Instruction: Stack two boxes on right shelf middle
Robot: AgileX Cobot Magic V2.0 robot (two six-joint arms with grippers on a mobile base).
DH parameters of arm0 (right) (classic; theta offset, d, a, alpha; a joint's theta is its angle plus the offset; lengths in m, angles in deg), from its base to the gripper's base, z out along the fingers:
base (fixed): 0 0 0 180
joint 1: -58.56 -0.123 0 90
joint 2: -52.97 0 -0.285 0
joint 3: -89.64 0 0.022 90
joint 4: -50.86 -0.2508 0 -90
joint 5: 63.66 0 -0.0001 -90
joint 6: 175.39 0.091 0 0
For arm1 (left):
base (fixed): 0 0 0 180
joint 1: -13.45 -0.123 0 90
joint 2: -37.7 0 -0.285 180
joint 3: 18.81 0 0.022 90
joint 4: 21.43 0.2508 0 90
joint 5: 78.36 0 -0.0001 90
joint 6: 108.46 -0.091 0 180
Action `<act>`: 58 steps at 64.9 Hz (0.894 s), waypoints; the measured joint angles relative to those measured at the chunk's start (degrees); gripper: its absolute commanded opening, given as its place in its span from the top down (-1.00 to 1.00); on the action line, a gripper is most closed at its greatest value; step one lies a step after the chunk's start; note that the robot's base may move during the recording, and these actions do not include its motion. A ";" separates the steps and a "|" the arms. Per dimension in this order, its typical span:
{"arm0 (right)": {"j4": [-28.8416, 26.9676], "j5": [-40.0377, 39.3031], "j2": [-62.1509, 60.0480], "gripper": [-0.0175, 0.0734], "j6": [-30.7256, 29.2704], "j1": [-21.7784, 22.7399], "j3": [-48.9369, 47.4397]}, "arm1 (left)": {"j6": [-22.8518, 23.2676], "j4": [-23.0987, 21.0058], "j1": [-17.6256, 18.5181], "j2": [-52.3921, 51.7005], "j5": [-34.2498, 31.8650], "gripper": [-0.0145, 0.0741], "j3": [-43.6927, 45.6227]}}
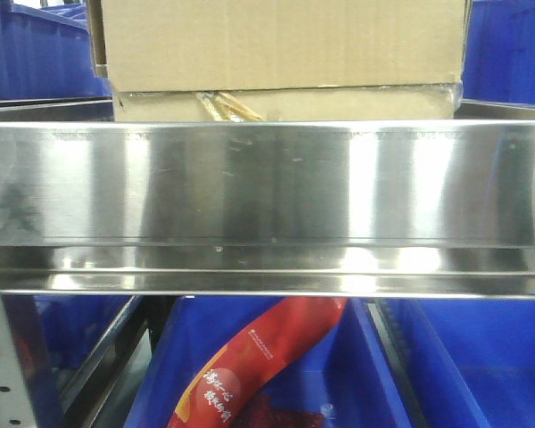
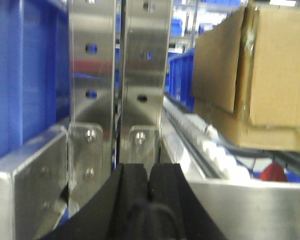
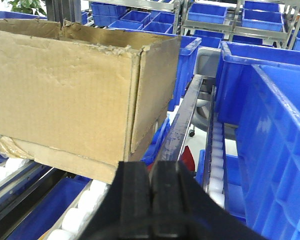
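Resting on the shelf (image 1: 267,183), the cardboard box is being left alone; both tools (image 2: 149,200) (image 3: 152,200) are pressed together, empty.

A matt, creased cardboard box sits on a glossy stainless-steel shelf (image 1: 267,192).

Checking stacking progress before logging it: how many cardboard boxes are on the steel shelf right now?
1. The box sits on the shelf, its lower wall seen as a thin strip with torn tape below its folded-down flaps. Others behind it could be hidden.
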 measured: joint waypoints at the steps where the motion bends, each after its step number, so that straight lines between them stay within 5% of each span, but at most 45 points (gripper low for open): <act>1: 0.00 0.00 0.00 0.97 0.00 0.00 0.00 | 0.00 0.00 0.00 0.00 -0.15 0.92 0.00; 58: 0.00 -1.26 -0.58 0.97 0.00 0.61 0.27 | 0.00 0.00 0.00 0.00 -1.01 0.92 -0.08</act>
